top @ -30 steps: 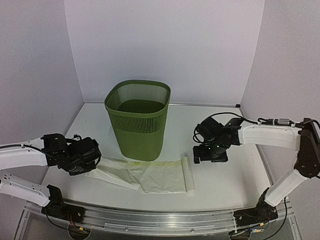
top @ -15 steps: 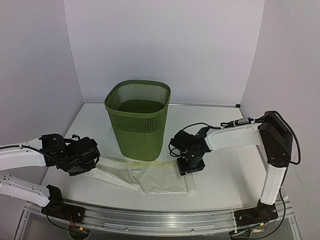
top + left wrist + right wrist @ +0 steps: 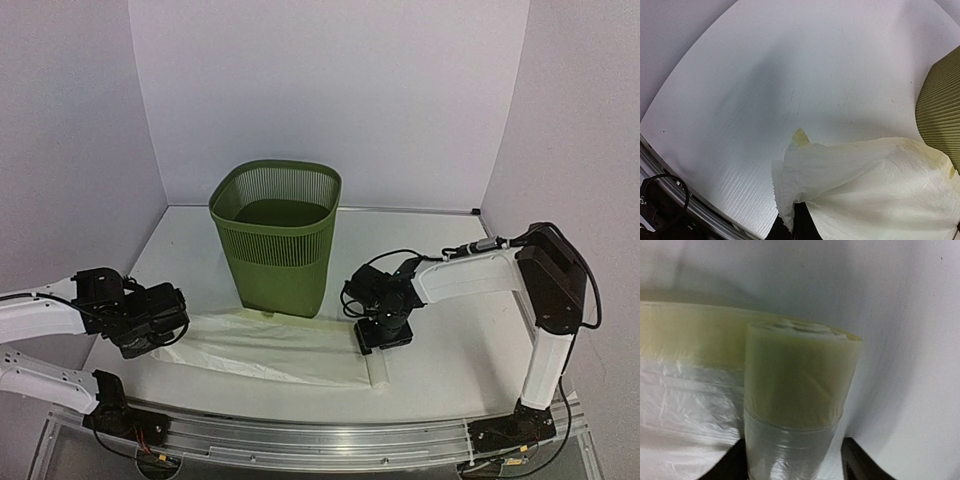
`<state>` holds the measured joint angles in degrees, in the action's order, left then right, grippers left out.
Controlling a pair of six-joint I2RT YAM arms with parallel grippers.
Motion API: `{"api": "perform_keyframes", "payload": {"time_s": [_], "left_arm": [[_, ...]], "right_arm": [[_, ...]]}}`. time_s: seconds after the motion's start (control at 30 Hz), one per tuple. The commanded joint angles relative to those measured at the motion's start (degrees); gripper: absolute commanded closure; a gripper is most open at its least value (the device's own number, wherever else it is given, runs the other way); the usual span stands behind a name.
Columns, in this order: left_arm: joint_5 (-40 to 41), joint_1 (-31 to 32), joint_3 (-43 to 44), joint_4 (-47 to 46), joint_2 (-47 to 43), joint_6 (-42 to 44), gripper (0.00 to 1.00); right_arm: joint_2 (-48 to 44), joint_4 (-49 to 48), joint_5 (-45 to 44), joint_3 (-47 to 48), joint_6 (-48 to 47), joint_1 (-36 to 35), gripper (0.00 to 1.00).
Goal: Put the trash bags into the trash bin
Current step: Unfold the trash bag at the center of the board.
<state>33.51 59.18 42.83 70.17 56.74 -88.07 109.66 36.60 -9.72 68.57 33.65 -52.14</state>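
**Bag held at its left end, bin behind its middle**

White table (image 3: pixel 470 300), pale lilac walls (image 3: pixel 330 90) on three sides; trash bin (image 3: pixel 276 240) upright at mid-table toward the far edge, mouth open.

Trash bags (image 3: pixel 270 345) lie flat between bin and near edge; long axis parallel to the near edge; far margin just at the bin's foot.

Left gripper (image 3: pixel 165 322) at the bag's left end; wrist view shows a corner of film pinched between closed jaws.

Right gripper (image 3: pixel 385 335) at the right end, where the film is still rolled; fingers (image 3: pixel 725 467) flank the roll and stand open around it.

Judgement: bin lies straight behind the bag's middle, nearer to the right gripper; the span looks wider than the rim, so the ends should converge and lift before going over; thin film may sag or catch on the rim.
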Motion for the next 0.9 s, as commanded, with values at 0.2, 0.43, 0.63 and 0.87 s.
{"api": "perform_keyframes", "payload": {"time_s": [0.2,0.43,0.63,0.87], "left_arm": [[4.14,-0.24,3.48,5.74,-7.52,-2.34,1.00],[4.32,-0.20,4.71,5.03,-4.39,-1.22,1.00],[3.92,-0.17,6.67,3.25,-0.46,1.44,1.00],[1.98,-0.20,6.97,-7.00,1.30,13.03,1.00]], "right_arm": [[-6.98,3.35,-7.81,-7.29,1.48,3.01,0.24],[-13.72,4.53,-10.59,-12.98,2.86,8.07,0.22],[-16.84,5.67,-12.24,-16.82,4.70,12.16,0.20],[-21.33,6.10,-13.43,-16.32,6.09,14.79,0.18]]}}
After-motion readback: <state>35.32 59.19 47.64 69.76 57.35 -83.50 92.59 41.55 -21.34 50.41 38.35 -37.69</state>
